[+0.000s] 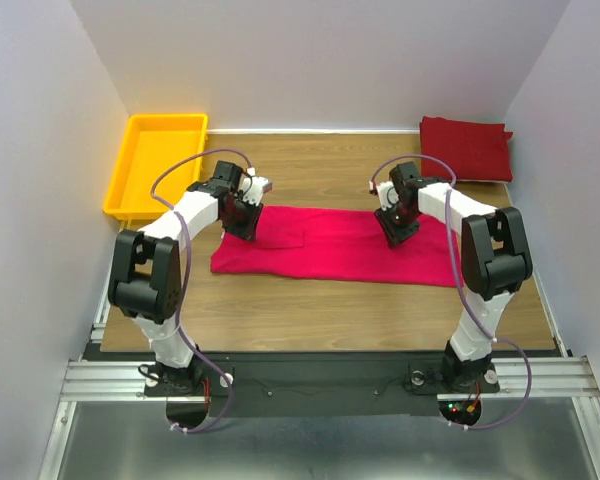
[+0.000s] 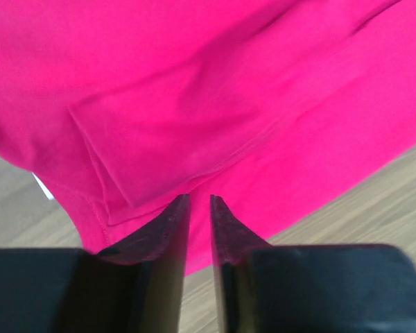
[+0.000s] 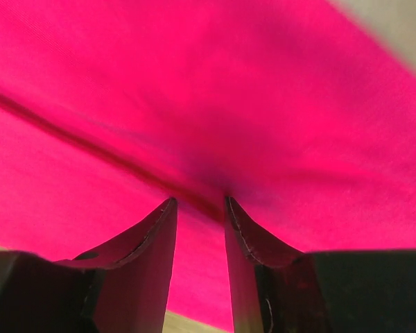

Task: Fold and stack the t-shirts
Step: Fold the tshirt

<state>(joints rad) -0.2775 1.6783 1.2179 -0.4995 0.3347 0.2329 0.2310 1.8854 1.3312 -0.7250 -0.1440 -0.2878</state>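
1. Fingers (image 2: 168,232) of the left gripper (image 2: 197,200) stand a narrow slit apart, with their dark tips just above the bright pink t-shirt (image 2: 215,90). Pink cloth shows through the slit, but none of it is nipped.
2. In the left wrist view, a sleeve (image 2: 145,146) lies folded flat on the body of that shirt. Its stitched hem runs just ahead of the fingertips.
3. The right gripper (image 3: 200,201) has its fingers (image 3: 142,243) a little wider apart, down on the pink cloth. A dark crease (image 3: 90,142) runs slantwise across the cloth into the gap between the tips. A fold may be pinched there, but the close, blurred view does not settle it.
4. Seen from above, the pink t-shirt is a long band across the middle of the wooden table (image 1: 330,300). The left gripper is over the middle of the band's width near its left end, and the right gripper is at the middle of its width toward its right end.
5. The crimson t-shirt (image 1: 467,147) lies folded in the table's far right corner, well apart from the pink one.
6. A yellow tray (image 1: 120,180) sits at the far left corner, beside the left arm.
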